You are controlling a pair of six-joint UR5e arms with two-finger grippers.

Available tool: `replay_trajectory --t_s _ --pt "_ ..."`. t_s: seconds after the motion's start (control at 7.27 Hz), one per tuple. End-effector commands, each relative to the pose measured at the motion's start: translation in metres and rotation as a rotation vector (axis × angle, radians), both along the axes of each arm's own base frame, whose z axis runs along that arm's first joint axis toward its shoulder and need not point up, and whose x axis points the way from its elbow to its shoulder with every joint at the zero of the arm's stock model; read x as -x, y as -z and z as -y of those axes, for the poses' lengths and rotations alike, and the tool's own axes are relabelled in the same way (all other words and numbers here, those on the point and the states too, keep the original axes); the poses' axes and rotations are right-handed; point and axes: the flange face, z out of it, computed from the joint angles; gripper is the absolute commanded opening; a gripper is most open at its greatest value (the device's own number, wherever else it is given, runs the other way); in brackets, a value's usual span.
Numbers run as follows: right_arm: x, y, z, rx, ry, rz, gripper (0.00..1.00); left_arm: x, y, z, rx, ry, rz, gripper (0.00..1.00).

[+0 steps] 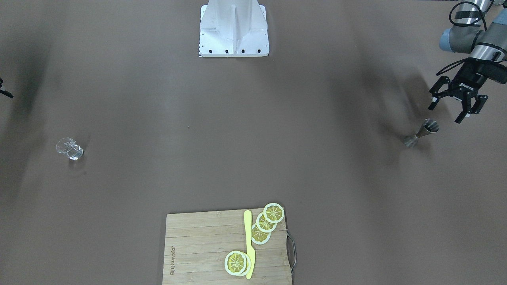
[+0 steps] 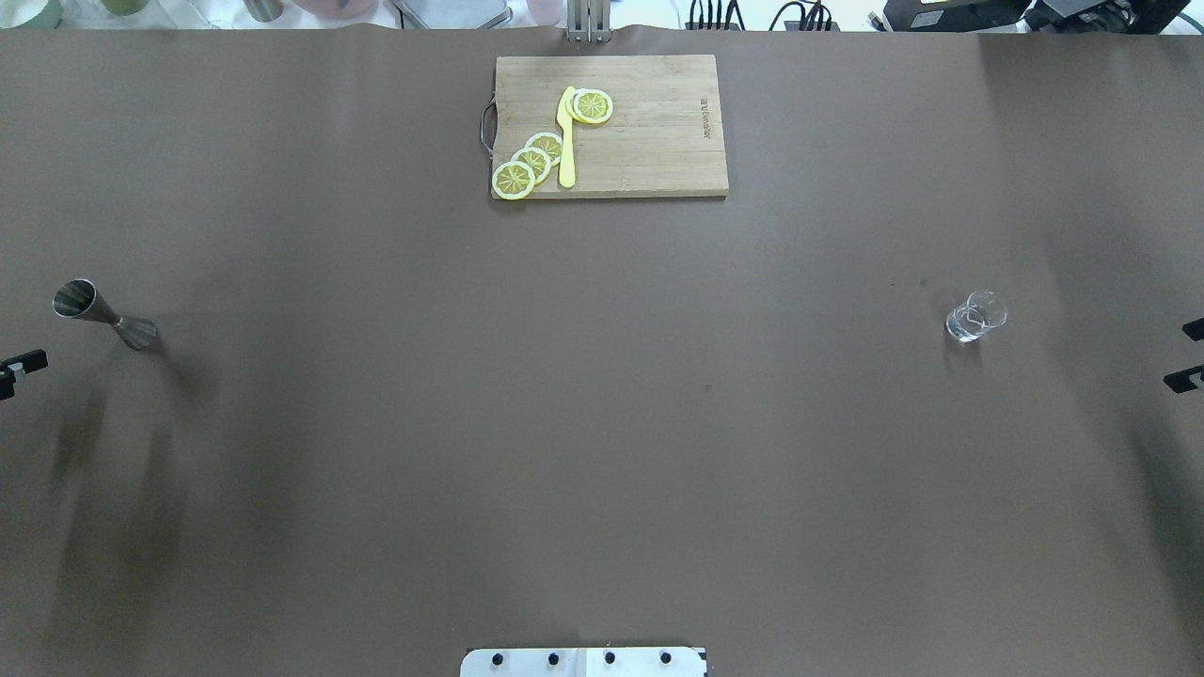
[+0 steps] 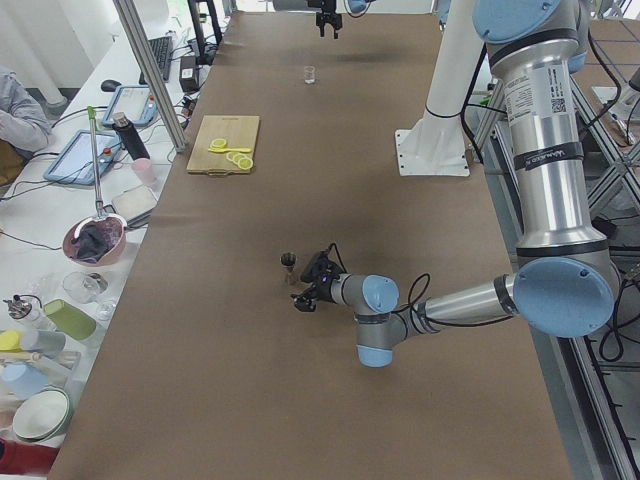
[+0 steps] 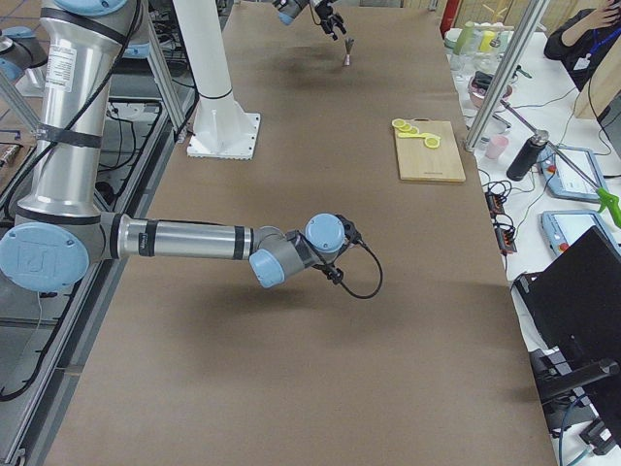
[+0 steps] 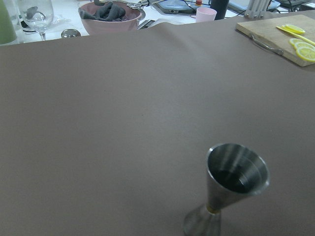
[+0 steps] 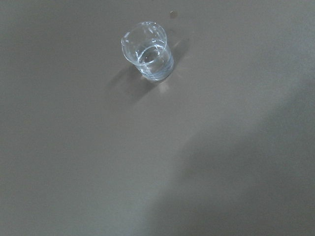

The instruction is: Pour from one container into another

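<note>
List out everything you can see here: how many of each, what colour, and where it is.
Table: one, brown, fills the scene.
Glass cup: one, clear, upright toward the robot's right end.
Jigger: one, silver, upright toward the robot's left end.
Cutting board: one, wooden, middle of the far edge.
Lemon slices: five, yellow, on the board.
Knife: one, yellow, on the board among the slices.
Pink bowl: one, on the cluttered side bench.
Base plate: one, white, at the robot's edge.
Left gripper: black, open, beside the jigger, not touching it.
Right gripper: black, open, near the cup but apart from it.
</note>
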Motion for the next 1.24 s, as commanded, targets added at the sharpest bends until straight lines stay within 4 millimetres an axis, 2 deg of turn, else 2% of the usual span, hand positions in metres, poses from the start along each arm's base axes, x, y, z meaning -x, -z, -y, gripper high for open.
replay_trajectory --t_s 0.0,0.14,0.28,0.41,0.69,0.83,0.96,1.1 --pt "0.006 -0.028 0.009 -0.228 -0.011 -0.001 1.0 -0.024 0.003 -0.007 -0.028 0.046 0.004 0.99" --pt "0.019 -0.022 0.011 -0.319 0.002 0.007 1.0 -0.056 0.006 -0.016 -0.048 0.095 0.015 0.99" --pt "0.04 -0.022 0.007 -0.449 0.01 -0.008 1.0 -0.091 0.004 -0.039 -0.065 0.116 0.036 0.99" --pt "0.048 -0.021 0.01 -0.524 -0.002 -0.002 1.0 -0.113 0.004 -0.065 -0.086 0.156 0.044 0.99" --pt "0.069 -0.012 0.023 -0.608 0.015 0.049 1.0 -0.112 0.004 -0.062 -0.082 0.208 0.062 0.99" --pt "0.071 -0.021 0.026 -0.614 0.017 0.056 1.0 -0.113 0.008 -0.059 -0.083 0.234 0.072 0.99" --pt "0.077 -0.016 0.038 -0.623 0.02 0.07 1.0 -0.103 0.006 -0.047 -0.067 0.31 0.087 0.99" --pt "0.083 -0.016 0.043 -0.616 0.049 0.094 1.0 -0.104 0.007 -0.039 -0.013 0.391 0.046 0.99"
